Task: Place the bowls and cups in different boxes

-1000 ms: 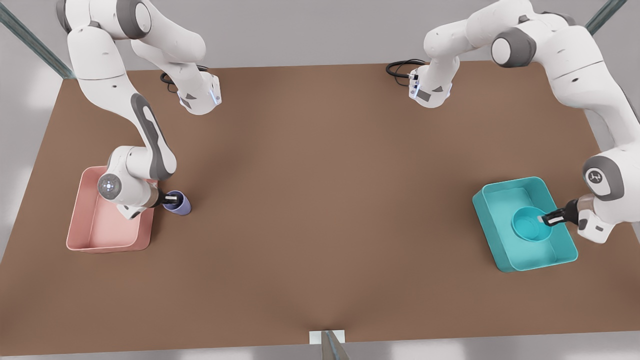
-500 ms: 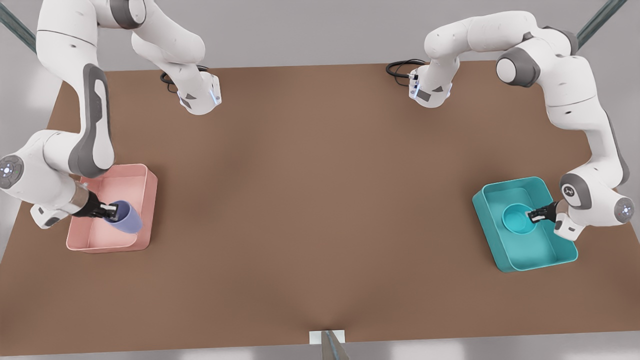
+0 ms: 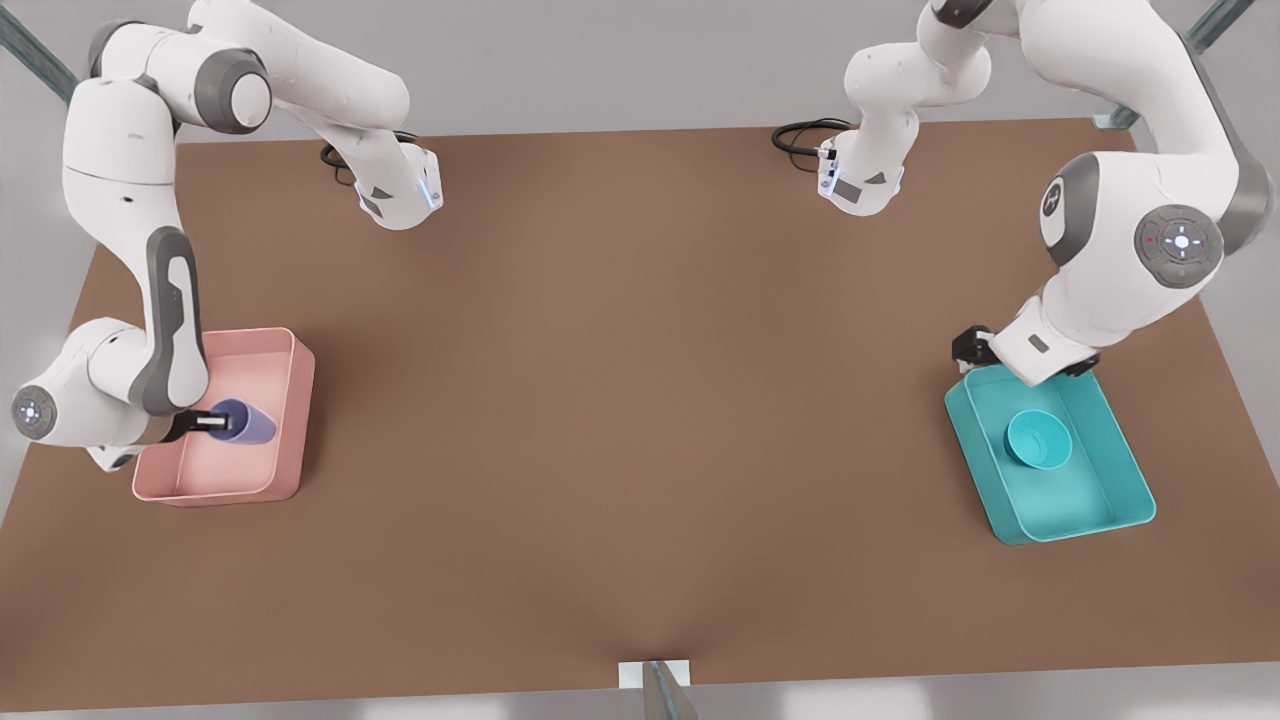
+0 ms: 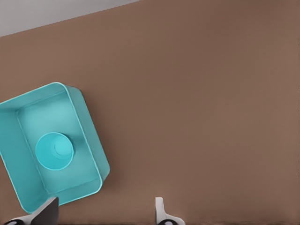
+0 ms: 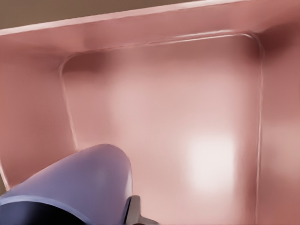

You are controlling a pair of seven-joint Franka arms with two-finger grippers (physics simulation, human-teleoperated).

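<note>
The right tool (image 3: 205, 424) sits over the pink box (image 3: 290, 420) on the front view's left, and it is pinching the rim of the purple cup (image 3: 245, 422). The cup hangs tipped on its side inside the box, above the floor. One finger (image 5: 136, 213) shows next to the cup (image 5: 70, 187) in the right wrist view. This looks like the last step: the cup only needs to be let go. The next move should be a gentle drop, and the cup may roll a bit because it is round and smooth.

The left tool (image 4: 101, 211) is spread apart and holds nothing. It hangs high above the bench (image 3: 640, 400) by the teal box (image 3: 1100, 500). The teal bowl (image 3: 1038, 440) sits inside that box, so that part looks done, and this arm just waits.

Both boxes look like smooth plastic with round corners. The bowl is small and fairly deep. The cup is narrower at one end and has no handle.
</note>
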